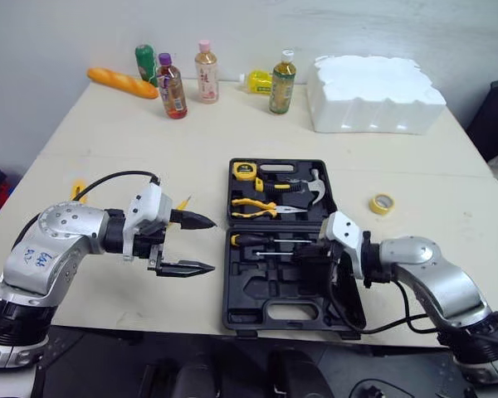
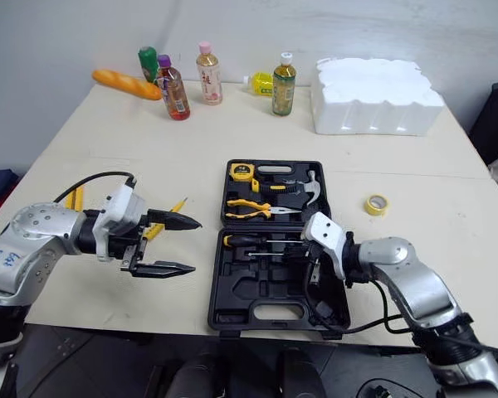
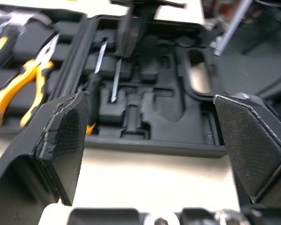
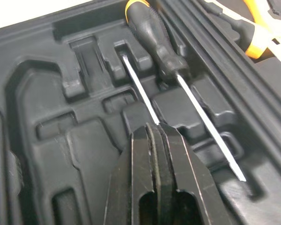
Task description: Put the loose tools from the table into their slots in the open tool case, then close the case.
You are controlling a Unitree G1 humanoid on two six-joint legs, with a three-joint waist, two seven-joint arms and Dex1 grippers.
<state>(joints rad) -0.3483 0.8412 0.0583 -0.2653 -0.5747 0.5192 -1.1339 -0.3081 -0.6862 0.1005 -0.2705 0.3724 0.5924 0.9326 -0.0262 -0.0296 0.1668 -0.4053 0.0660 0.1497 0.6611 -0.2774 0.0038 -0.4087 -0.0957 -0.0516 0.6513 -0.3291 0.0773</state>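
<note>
ROBOT AT THE TOOL CASE: The right gripper (image 4: 155, 129), its two black fingers pressed together, is shut on nothing, just above the end of a thin steel shaft (image 4: 139, 86) in the handle-side half of an open black moulded-plastic tool case (image 1: 257, 294) on a pale table (image 1: 398, 166). The shaft lies low in the case's tray. Its long axis runs parallel to the hinge and its tip points away from the fingertips toward the case's left wall. Whatever is on its other end is hidden under the fingers. Just beside it, on the hinge side and lying the same way, is a black-and-yellow-handled screwdriver (image 4: 152, 33). The other half of the case holds a yellow tape measure (image 1: 245, 171), yellow-handled pliers (image 1: 253, 207) and a steel-headed hammer (image 1: 315, 189). The left gripper (image 1: 209, 245), fingers spread wide and holding nothing, hovers just off the case's left wall, pointing at it. Three things lie loose: a slender yellow tool (image 2: 176, 205) left of the case, partly behind the left gripper, another yellow thing at the far left, partly behind the left arm, and a roll of yellow tape (image 1: 382, 203) well to the case's right. The next step is probably to lift the right arm away. After that, the left arm is nearer the yellow tool and the right arm nearer the tape. The right arm lies across the handle-side half and would block closing the case. Drink bottles (image 1: 172, 86), an orange loaf-shaped item (image 1: 122, 82) and a white foam block (image 1: 373, 95) stand well beyond the case's far edge, out of the way.
</note>
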